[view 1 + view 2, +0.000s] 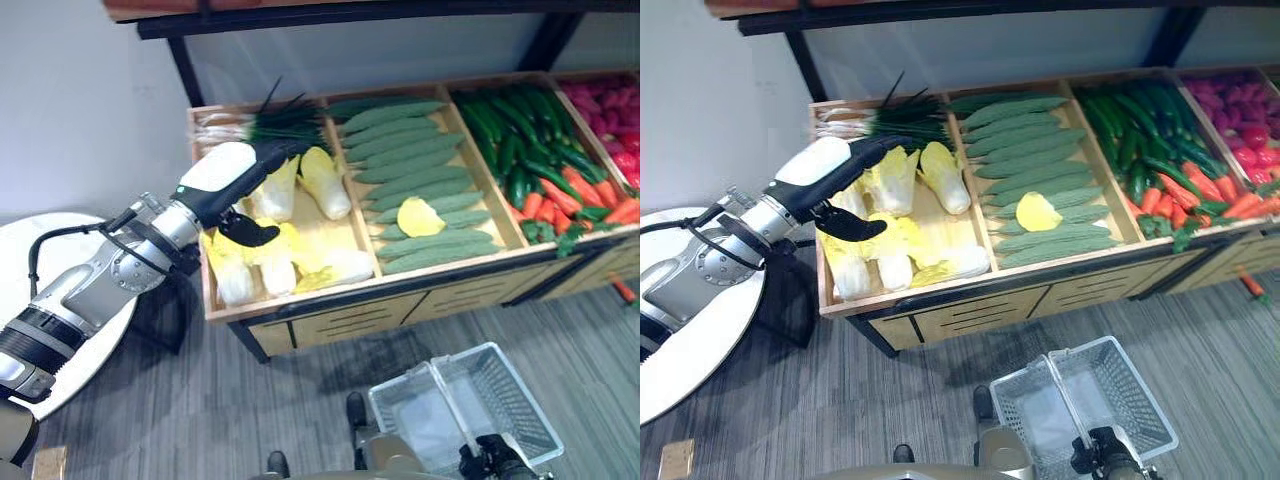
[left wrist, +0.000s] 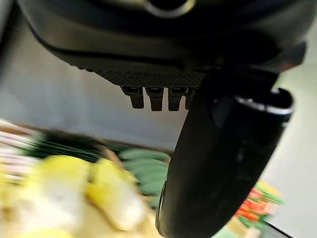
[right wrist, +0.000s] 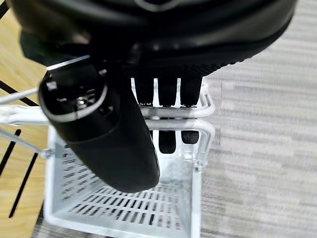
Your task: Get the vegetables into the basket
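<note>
Overhead, left hand (image 1: 243,196) above cabbages (image 1: 262,255).

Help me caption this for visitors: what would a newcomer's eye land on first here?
The long wooden crate of produce: pale yellow cabbages at its left end, cucumbers in the middle, carrots to the right. Next, the left hand reaching over the cabbages, fingers open, holding nothing. Below, the right hand grips the handle of an empty white basket above the floor.
</note>
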Robot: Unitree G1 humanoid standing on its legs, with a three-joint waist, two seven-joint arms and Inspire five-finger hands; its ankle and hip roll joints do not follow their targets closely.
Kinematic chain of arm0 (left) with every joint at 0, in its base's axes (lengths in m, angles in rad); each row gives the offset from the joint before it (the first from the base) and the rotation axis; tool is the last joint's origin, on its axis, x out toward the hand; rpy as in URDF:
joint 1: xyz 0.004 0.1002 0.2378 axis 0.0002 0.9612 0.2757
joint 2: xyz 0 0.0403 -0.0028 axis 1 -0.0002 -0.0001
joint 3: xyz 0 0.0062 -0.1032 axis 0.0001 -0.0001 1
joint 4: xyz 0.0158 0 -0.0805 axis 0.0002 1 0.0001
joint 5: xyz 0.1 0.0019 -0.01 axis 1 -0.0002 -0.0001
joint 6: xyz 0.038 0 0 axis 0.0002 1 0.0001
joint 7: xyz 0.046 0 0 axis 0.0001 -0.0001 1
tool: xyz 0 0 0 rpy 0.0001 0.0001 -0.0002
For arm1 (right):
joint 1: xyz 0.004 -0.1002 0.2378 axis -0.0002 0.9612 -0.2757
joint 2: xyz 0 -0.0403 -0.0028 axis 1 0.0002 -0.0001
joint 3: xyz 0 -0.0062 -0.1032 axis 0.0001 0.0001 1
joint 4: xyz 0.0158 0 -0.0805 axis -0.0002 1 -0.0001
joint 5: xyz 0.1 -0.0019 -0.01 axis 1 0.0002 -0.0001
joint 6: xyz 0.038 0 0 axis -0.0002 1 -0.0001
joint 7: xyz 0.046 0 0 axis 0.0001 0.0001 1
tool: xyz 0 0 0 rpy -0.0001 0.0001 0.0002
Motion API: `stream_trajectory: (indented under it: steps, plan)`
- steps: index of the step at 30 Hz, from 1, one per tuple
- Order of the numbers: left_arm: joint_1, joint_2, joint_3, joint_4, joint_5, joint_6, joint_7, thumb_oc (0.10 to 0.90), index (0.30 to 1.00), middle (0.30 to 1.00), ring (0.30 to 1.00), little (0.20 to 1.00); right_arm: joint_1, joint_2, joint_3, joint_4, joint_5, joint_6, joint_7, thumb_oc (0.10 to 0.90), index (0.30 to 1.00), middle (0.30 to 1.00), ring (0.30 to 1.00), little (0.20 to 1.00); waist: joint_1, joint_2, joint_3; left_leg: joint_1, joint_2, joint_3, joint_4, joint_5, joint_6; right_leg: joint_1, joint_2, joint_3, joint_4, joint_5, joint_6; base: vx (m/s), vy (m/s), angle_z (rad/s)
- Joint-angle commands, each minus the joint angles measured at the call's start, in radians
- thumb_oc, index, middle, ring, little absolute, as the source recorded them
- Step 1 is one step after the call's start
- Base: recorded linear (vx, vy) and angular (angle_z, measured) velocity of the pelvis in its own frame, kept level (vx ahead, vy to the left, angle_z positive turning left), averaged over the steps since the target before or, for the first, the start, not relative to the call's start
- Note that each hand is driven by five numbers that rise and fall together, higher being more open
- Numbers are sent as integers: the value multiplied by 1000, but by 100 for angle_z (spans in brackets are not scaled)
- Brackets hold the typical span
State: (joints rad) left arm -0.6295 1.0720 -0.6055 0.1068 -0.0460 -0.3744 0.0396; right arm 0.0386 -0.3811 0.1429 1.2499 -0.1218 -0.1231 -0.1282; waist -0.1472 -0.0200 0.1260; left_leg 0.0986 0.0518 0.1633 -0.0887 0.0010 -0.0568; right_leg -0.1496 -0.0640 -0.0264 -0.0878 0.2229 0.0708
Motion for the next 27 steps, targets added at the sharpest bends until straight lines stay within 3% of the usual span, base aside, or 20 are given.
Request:
stream_trajectory:
  steps: [1, 6, 11, 15, 19, 27]
  plan:
    - [-143, 10, 41, 17, -177, -15, -47, 900, 1000, 1000, 1000, 1000, 9, -63, 40, 4, -10, -13, 5, 400, 300, 300, 300, 300, -1, -17, -44, -10, 25, -43, 1, -5, -27, 58, -119, 27, 12, -24, 125, 16, 6, -8]
    - [-113, -110, 27, 115, -262, 37, -84, 900, 1000, 1000, 1000, 1000, 8, -50, 45, 13, -12, -1, 17, 400, 300, 300, 300, 300, -10, -15, -32, -1, 27, -30, 1, -5, -25, 54, -112, 42, 14, -27, 120, 17, -1, -11]
    - [-86, -251, 33, 231, -146, 75, -34, 900, 1000, 1000, 1000, 1000, -5, -42, 53, 16, -8, 6, 15, 400, 300, 300, 300, 300, -17, -21, -14, -8, 33, -24, 1, -4, -23, 43, -105, 50, 16, -30, 116, 1, -8, -6]
    - [-98, -275, 26, 259, -53, 82, 4, 900, 1000, 1000, 1000, 1000, -9, -40, 58, 13, -5, 4, 11, 400, 300, 300, 300, 300, -17, -23, -11, -11, 35, -23, 1, -4, -23, 39, -102, 54, 15, -30, 115, -2, -9, -2]
    - [-164, -285, -37, 328, 209, 86, 46, 900, 1000, 1000, 1000, 1000, -36, -42, 76, 6, 0, -4, 0, 400, 300, 300, 300, 300, -24, -24, 3, -28, 41, -16, 1, -3, -25, 17, -95, 65, 16, -29, 115, -7, -10, -2]
    - [-215, -306, -86, 377, 318, 89, 109, 900, 1000, 1000, 1000, 1000, -56, -46, 93, -4, 9, -14, -16, 400, 300, 300, 300, 300, -29, -19, 20, -44, 46, -6, 1, 2, -27, -7, -87, 79, 18, -26, 114, -10, -8, -4]
